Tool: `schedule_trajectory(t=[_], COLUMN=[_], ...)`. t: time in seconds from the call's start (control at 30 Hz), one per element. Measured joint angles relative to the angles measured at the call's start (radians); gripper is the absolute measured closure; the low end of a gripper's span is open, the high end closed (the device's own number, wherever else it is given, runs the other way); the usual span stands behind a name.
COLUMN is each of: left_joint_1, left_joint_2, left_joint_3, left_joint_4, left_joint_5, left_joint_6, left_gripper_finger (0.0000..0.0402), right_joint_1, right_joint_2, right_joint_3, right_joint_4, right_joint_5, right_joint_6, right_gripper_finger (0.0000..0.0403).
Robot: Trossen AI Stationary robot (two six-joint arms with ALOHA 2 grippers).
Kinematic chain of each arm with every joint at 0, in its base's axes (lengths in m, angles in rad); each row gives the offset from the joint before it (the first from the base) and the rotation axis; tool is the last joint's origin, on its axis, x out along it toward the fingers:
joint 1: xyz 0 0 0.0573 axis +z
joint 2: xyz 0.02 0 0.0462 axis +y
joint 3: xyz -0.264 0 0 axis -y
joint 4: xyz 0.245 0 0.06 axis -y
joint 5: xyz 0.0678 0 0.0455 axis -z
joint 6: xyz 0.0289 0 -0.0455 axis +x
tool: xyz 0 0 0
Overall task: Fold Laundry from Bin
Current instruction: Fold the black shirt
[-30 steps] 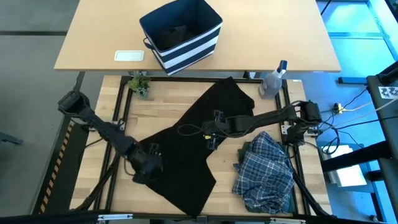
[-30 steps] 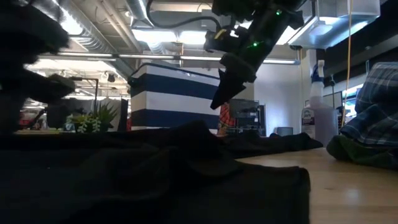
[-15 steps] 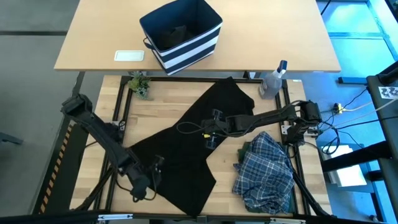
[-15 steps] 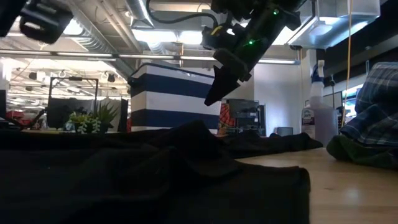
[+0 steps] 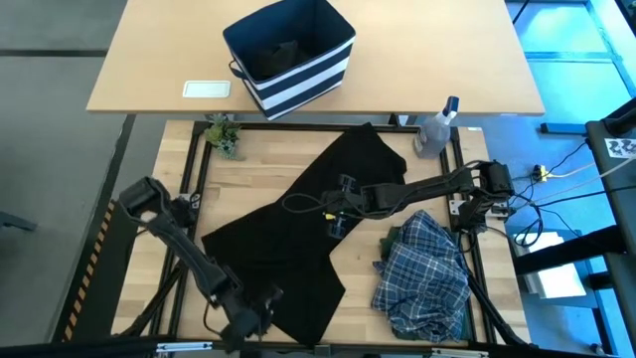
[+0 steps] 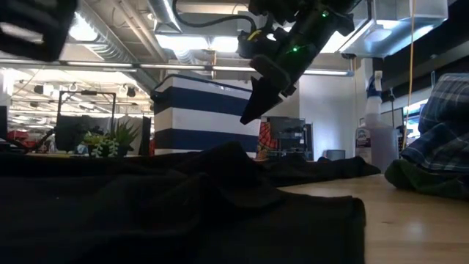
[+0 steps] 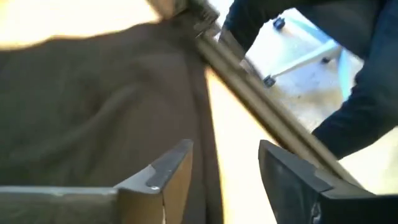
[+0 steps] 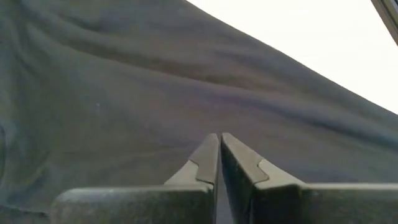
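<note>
Looking down, we see the black garment spread diagonally on the counter, its long axis running far-right to near-left. Our left gripper, fingers spread, sits over its near-left edge; our right gripper, pressed together, hovers above mid-cloth.

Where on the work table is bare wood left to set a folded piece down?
Bare wood lies between the plant and the black garment, and between that garment and the plaid shirt. The middle is crowded: the right gripper hovers there.
</note>
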Motion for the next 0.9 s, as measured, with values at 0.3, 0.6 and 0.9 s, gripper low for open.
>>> schedule_trajectory(t=[0.3, 0.6, 0.9], left_joint_1=[-0.022, -0.026, -0.045], left_joint_2=[0.135, 0.171, 0.178], left_joint_3=[0.14, 0.14, 0.14], left_joint_4=[-0.204, -0.212, -0.212], left_joint_5=[-0.098, -0.227, -0.299], left_joint_6=[0.058, 0.05, 0.068], left_gripper_finger=[0.0208, 0.0208, 0.0329], right_joint_1=[0.007, 0.035, 0.034], right_joint_2=[0.0, 0.0, 0.0], right_joint_3=[0.0, 0.0, 0.0], right_joint_4=[0.007, 0.03, 0.023], right_joint_5=[-0.015, -0.019, -0.026], right_joint_6=[0.061, 0.071, 0.056], right_gripper_finger=[0.0384, 0.0384, 0.0384])
